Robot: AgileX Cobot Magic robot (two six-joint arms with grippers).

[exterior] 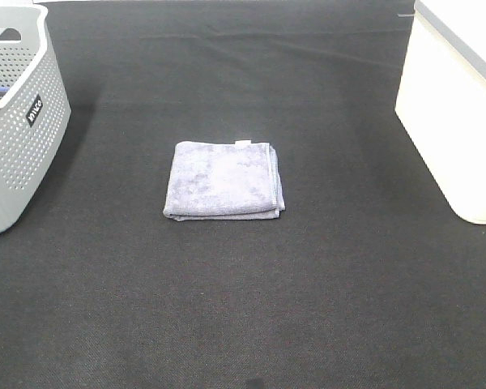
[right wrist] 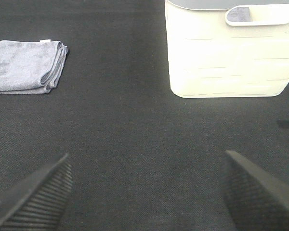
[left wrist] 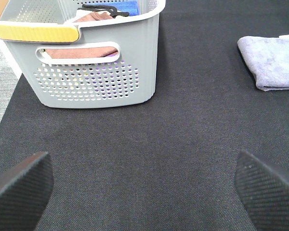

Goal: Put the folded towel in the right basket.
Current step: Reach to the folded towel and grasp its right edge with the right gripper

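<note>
A folded lavender-grey towel (exterior: 224, 180) lies flat on the black mat in the middle of the exterior view. It also shows in the left wrist view (left wrist: 274, 60) and the right wrist view (right wrist: 26, 65). The white right basket (exterior: 462, 105) stands at the right edge; the right wrist view shows its wall (right wrist: 231, 62). Neither arm shows in the exterior view. My left gripper (left wrist: 144, 190) is open and empty over bare mat. My right gripper (right wrist: 144, 190) is open and empty, with the towel and the white basket both well ahead of it.
A grey perforated basket (exterior: 16, 130) stands at the left edge. The left wrist view shows it (left wrist: 86, 77) holding brown and blue cloths, with a yellow handle. The black mat (exterior: 243, 308) covers the table.
</note>
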